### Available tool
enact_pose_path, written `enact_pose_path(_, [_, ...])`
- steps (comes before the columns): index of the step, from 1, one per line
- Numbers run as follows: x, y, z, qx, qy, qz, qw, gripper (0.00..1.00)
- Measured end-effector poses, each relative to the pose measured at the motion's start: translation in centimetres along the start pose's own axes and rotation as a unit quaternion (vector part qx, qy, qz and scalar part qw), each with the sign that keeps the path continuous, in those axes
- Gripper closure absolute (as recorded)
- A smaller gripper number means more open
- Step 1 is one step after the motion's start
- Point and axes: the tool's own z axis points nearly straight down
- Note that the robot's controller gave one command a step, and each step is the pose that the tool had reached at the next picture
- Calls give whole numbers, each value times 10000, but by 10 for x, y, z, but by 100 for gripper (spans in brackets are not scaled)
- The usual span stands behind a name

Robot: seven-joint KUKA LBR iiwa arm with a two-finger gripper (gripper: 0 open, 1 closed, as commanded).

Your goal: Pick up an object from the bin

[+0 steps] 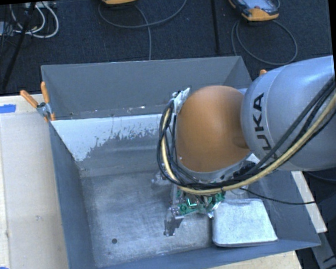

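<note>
Hovering my claw [173,224] low over bin [112,204] floor, beside white pad [243,224]; whether claw open or closed, cannot tell.

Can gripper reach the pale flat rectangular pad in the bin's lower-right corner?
Probably yes: the gripper is low in the grey metal bin beside the pale flat rectangular pad, nothing between. The walls crowd that corner.

Single camera, above and slightly aside, looking down into grey bin [71,193], arm [299,118] from right
</note>
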Motion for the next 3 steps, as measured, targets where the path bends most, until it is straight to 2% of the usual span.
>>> enact_pose_path(1, [4, -147, 128, -60, -158, -538, 9984, 0])
enact_pose_path(2, [0, -162, 103, -7, -51, -785, 9969, 0])
enact_pose_path(3, [-23, -176, 97, -2, -52, -1119, 9937, 0])
